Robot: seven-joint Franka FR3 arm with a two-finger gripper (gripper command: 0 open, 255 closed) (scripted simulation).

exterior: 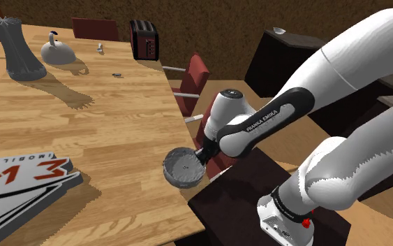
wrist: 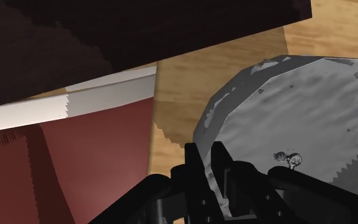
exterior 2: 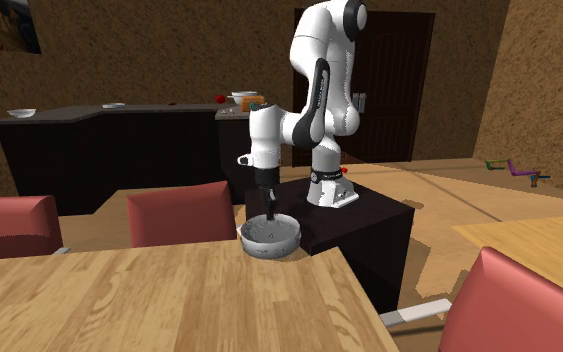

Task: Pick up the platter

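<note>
The platter (exterior: 183, 168) is a grey, rough, shallow round dish at the wooden table's edge (exterior: 177, 126), close to the stand. My black gripper (exterior: 203, 155) comes down onto its rim on the stand's side. In the second exterior view the platter (exterior 2: 270, 236) sits at the table's far edge with the gripper (exterior 2: 269, 212) pointing straight down at its rim. In the wrist view the gripper (wrist: 210, 172) has its fingers on either side of the platter's (wrist: 298, 114) rim, clasping it. I cannot tell whether the dish is off the wood.
On the table stand a grey vase (exterior: 17, 45), a white kettle (exterior: 58, 50), a black toaster (exterior: 144, 38) and printed boards (exterior: 20, 178). Red chairs (exterior: 195, 77) (exterior 2: 179, 212) line the table's edge beside the platter. The dark stand (exterior: 257, 203) is close by.
</note>
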